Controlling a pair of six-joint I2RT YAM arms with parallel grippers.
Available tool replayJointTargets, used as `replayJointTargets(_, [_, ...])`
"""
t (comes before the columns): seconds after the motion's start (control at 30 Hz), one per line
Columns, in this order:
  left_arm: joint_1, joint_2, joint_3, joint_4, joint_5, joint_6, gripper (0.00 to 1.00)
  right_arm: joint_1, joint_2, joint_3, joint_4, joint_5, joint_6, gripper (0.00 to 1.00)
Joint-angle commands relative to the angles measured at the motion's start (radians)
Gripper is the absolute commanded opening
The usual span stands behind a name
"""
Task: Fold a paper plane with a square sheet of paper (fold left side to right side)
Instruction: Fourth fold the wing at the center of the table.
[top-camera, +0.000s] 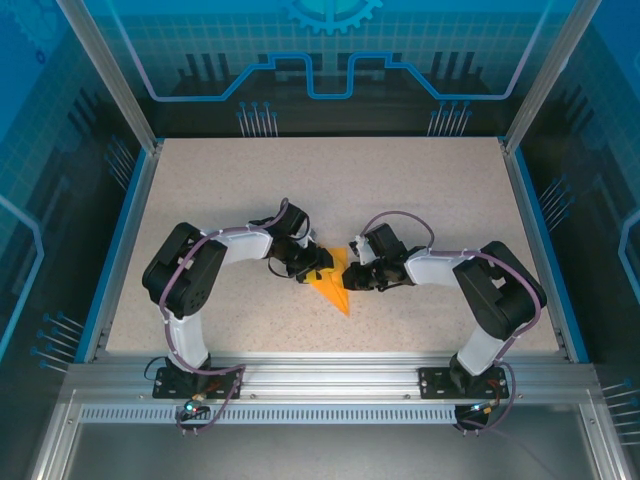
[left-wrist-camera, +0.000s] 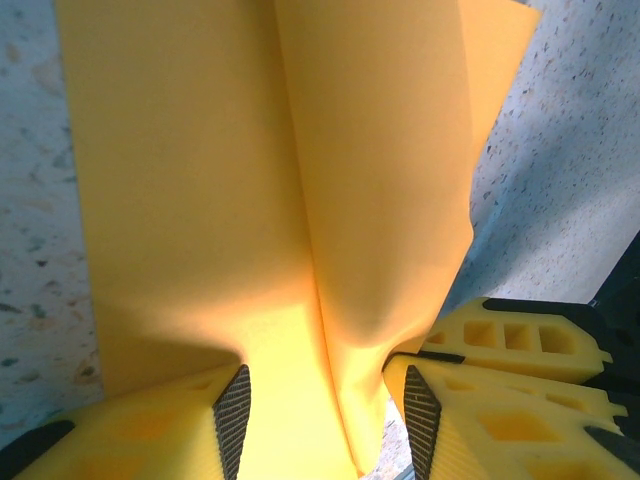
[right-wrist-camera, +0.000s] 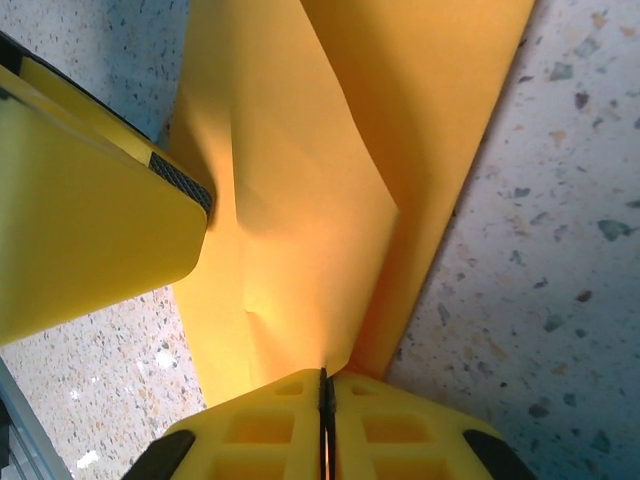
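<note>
The paper plane (top-camera: 333, 287), a pointed orange dart, lies at the centre of the speckled beige worktop (top-camera: 400, 190), tip toward the lower frame. The left claw (top-camera: 318, 263) stands with its jaws apart, straddling a raised fold. The right claw (right-wrist-camera: 325, 385) is pinched together on the paper's edge. Blue translucent panels (top-camera: 330, 50) and an aluminium frame (top-camera: 330, 375) enclose the worktop.
</note>
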Motion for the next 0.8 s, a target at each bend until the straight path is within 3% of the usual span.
replayJointTargets(0.0, [-0.009,0.024,-0.007,-0.063,-0.036,0.006,0.49,0.007,0.028,0.01,-0.034,0.006,-0.017,0.1])
replayJointTargets(0.43, [-0.009,-0.002,-0.003,-0.074,-0.045,0.016,0.5,0.023,0.055,0.019,-0.088,0.044,-0.026,0.1])
replayJointTargets(0.77, [-0.007,-0.113,0.021,-0.11,-0.089,0.06,0.47,0.025,0.05,0.021,-0.129,0.076,-0.036,0.09])
